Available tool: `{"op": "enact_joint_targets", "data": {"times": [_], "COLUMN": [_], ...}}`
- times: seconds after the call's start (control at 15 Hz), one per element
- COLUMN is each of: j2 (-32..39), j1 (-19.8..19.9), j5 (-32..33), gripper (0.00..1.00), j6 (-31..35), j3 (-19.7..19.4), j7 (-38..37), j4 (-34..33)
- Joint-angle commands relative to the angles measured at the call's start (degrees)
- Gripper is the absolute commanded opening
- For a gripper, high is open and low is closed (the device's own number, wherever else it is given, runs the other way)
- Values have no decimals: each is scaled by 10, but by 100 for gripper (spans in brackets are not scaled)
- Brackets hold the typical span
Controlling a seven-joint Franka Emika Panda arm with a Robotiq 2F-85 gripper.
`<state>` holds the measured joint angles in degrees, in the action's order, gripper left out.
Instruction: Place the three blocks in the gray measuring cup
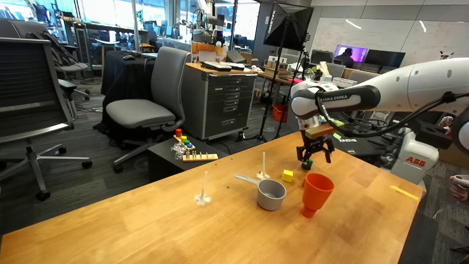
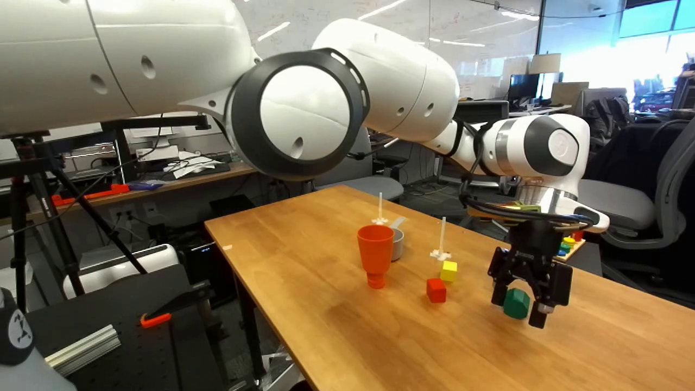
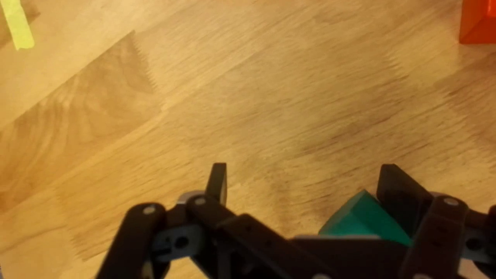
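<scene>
"Green block [image 2: 516, 303], right down by the pincer [image 3: 304, 170]: was that how you had it?"

"It was. In my wrist view it sat close by one of the fingers [image 3: 403, 197] and well apart from the opposite one. Whether it touched the near one, I couldn't tell from so far off."

"Was the pincer pinching it?"

"No, I had it spread wide, with bare counter [image 3: 271, 155] showing in the gap. In both exterior views it hung low over the wood, under the white arm [image 1: 425, 82]."

"And the remaining two blocks?"

"Both lay on the counter. In an exterior view I saw the red block [image 2: 436, 290] near the yellow block [image 2: 448, 271], and the yellow one close to the foot of a thin upright rod [image 2: 442, 234]."

"Where was the gray measuring cup [image 1: 271, 198]?"

"Upright on the counter, near the yellow block, its handle [image 1: 246, 179] pointing away from the orange cup [image 1: 318, 192]. That one was taller and stood beside it, a gap between them."

"Anything else on your screens?"

"A strip of yellow tape [image 1: 403, 193], flat on the counter."
</scene>
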<state>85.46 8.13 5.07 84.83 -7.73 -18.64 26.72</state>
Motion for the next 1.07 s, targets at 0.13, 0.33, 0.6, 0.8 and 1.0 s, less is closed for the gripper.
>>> {"op": "enact_joint_targets", "data": {"times": [0.13,0.33,0.6,0.8,1.0], "j2": [0,0,0,0,-20], "j1": [-8,-7,-11,-8,-14], "j5": [11,-4,-29,-38,-35], "gripper": [100,100,100,100,100], "j6": [23,16,7,-24,-48], "j3": [-7,5,24,30,22], "j7": [-25,-43,-42,-29,-28], "j4": [-5,-7,-6,-21,0]}}
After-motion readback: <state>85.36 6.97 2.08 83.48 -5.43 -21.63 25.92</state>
